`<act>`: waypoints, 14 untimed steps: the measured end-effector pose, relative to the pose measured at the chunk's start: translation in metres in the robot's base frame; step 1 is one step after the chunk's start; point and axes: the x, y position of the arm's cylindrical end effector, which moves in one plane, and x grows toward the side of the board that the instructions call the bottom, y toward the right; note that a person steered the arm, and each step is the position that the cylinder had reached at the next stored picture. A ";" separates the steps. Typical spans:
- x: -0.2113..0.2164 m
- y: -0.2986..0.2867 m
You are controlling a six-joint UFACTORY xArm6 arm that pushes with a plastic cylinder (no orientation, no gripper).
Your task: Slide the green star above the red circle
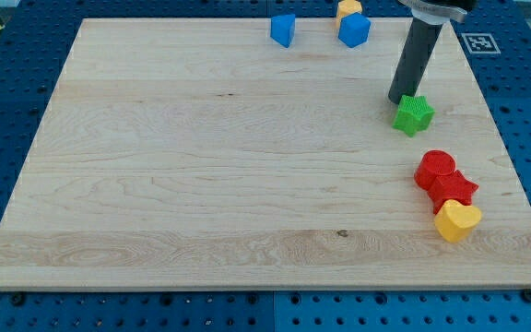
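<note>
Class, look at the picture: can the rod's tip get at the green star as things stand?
Probably yes. My tip sits right at the green star, on its upper-left edge, apparently touching. No block lies between them; the red circle is below.

you have two blue blocks (283,29) (354,29), two red (435,170) (454,191), two yellow (348,8) (457,221), one green star (414,114).

Bright, even overhead light; wooden board (229,157) evenly lit, no glare or hot spots. Shadows short and soft, tight under the blocks, e.g. the green star (414,114) at right. Focus sharp from near edge to far; no blur or edge distortion evident.
</note>
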 end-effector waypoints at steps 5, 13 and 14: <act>0.044 0.000; 0.066 -0.004; 0.066 0.004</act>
